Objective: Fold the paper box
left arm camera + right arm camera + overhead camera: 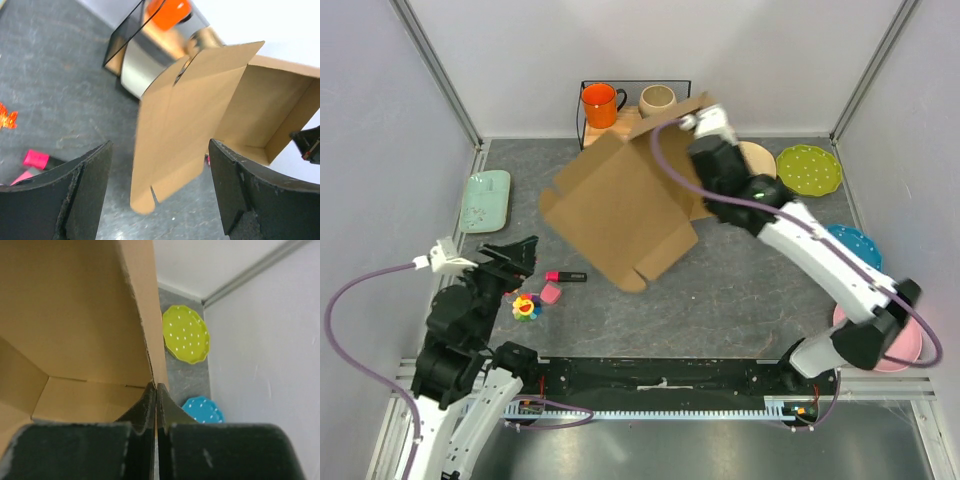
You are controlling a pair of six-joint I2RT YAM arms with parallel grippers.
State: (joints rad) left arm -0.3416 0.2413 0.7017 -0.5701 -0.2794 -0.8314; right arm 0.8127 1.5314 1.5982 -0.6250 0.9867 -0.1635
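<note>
The paper box (620,205) is brown cardboard, partly folded, and is held up tilted over the middle back of the table with a slit flap reaching toward the front. My right gripper (698,123) is at the box's far right corner. In the right wrist view it (156,388) is shut on the thin edge of a box wall (145,315). My left gripper (522,250) hovers open at the near left, apart from the box. In the left wrist view the box (200,115) shows ahead between the wide fingers (95,170), with nothing held.
A black rack at the back holds an orange mug (601,103) and a beige cup (657,99). Green (809,168), blue (857,245) and pink (908,345) plates line the right side. A mint tray (485,198) lies left. A pink marker (566,276), a pink block (551,293) and a flower toy (526,307) lie near the left gripper.
</note>
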